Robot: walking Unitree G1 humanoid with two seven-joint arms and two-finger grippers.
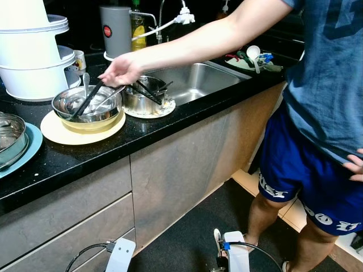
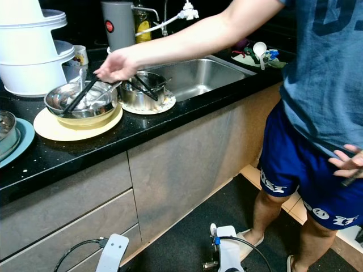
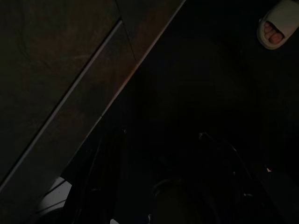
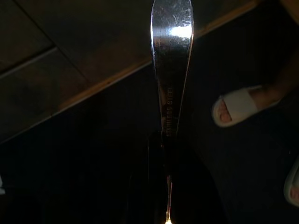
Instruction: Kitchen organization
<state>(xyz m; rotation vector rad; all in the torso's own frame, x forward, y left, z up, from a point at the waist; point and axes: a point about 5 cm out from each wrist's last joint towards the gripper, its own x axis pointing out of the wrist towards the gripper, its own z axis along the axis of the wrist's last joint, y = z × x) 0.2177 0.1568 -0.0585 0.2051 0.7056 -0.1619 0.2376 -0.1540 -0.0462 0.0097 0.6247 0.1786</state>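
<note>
Right gripper (image 4: 167,186) hangs low by the cabinet front, fingers pinching a stainless steel utensil handle (image 4: 172,70); left gripper idle, can't tell its fingers. Person's hand (image 1: 120,71) over steel bowl (image 1: 86,105) near counter's front edge; wait, then lift utensil slowly.

Head stereo pair looks fwd & down at the black counter (image 1: 142,133) w/ sink (image 1: 195,79), near range; both eyes share the same scene, slightly offset. Wrist cams hang low, face the dark floor (image 3: 196,84) & cabinet fronts (image 4: 70,56), close up; both catch a white slipper (image 4: 238,106).
</note>
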